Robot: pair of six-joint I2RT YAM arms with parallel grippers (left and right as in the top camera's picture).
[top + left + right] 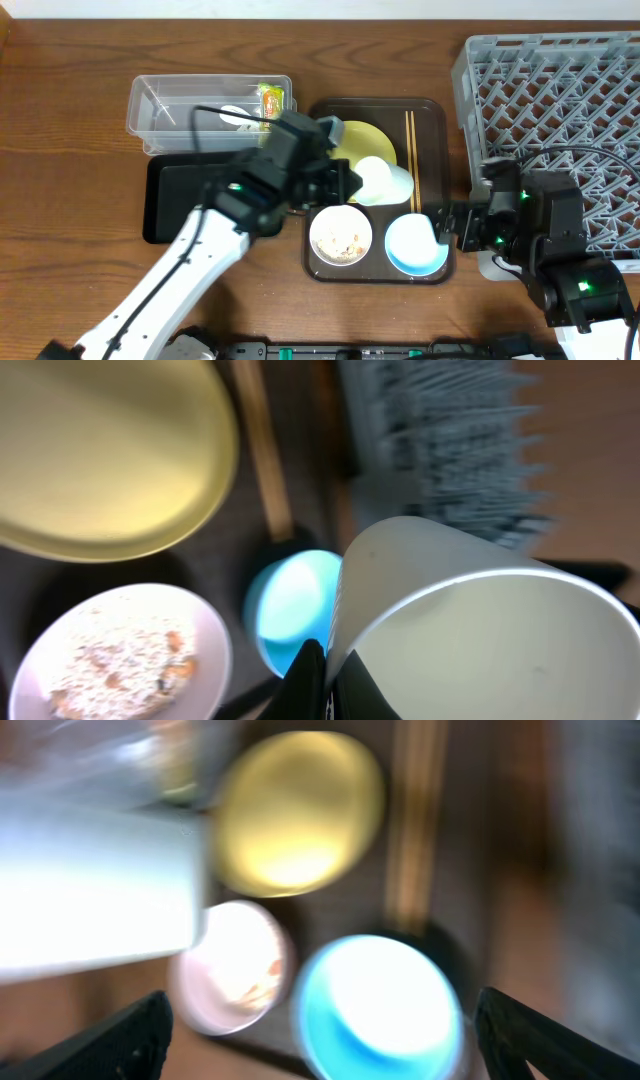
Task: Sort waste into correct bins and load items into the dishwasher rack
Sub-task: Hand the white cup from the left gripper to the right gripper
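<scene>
Your left gripper (350, 183) is clamped on the wall of the white cup (480, 620), which is tipped over near the middle of the overhead frame, above the brown serving tray (320, 110) and at the lower right edge of the pale-yellow plate (365, 140). The pinch only really shows in the left wrist view, with a dark finger (308, 680) right against the cup wall. That view also picks out the rice crumbs (115, 660) in the white bowl (212, 645). Your right gripper (445, 225) is spread wide beside the light-blue bowl (415, 245); its wrist view is badly blurred. The overhead shows the clear tub (150, 110) at upper left holding the snack wrapper (270, 98) and a white scrap (235, 115), the black tray (175, 200) below it, the chopsticks (408, 135) along the serving tray's right side, and the dishwasher rack (560, 90) at far right. The wrapper's print is too small to read.
</scene>
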